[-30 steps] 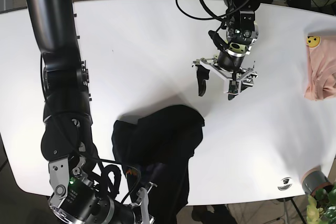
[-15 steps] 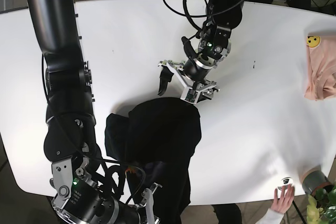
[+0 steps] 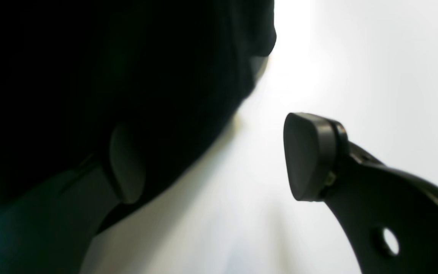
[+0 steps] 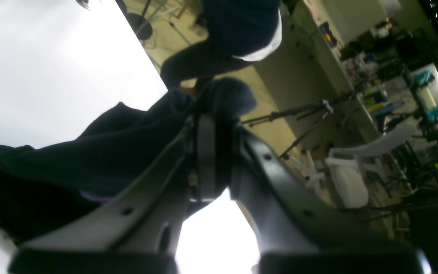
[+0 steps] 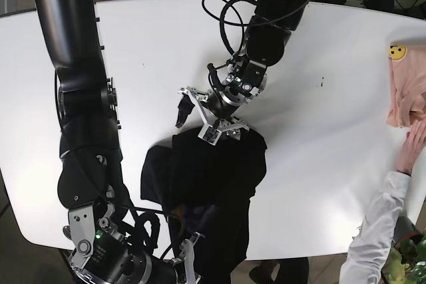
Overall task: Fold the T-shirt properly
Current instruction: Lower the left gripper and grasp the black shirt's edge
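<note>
- T-shirt (image 5: 203, 184): black, hanging from the right gripper above the white table (image 5: 153, 51), reaching from mid-table to the near edge.
- Left gripper (image 5: 203, 119): jaws spread wide, nothing held; it is set at the shirt's far edge. In the left wrist view one pad (image 3: 126, 163) is seen against the cloth, the other over bare table.
- Right gripper (image 4: 211, 152): clamped on a bunch of cloth at the near edge.
- Judged: cloth lies nearward from the left gripper.

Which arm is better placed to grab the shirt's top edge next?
Left. The left gripper is open right at the far edge of the shirt, while the right gripper is shut on its near edge.
</note>
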You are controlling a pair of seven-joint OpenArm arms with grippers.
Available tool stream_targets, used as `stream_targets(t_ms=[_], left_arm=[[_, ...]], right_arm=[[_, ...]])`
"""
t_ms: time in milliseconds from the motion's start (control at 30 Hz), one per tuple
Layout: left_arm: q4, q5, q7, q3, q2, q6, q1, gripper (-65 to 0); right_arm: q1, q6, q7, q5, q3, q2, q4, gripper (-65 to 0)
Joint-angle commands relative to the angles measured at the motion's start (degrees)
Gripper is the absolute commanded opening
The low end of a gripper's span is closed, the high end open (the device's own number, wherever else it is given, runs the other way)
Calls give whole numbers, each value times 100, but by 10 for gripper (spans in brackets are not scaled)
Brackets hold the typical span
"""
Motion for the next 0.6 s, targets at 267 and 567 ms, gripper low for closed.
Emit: stream_targets(t_ms=[267,567], left_arm=[[-308,-23,-612,-27,-47,618,-250,-135],[-1812,-23,-1043,26,-21,873,-857,-135]], right_arm=[[265,-49,159,12,71,-1,29,-628],[151,-49,299,12,44,-19,29,-628]])
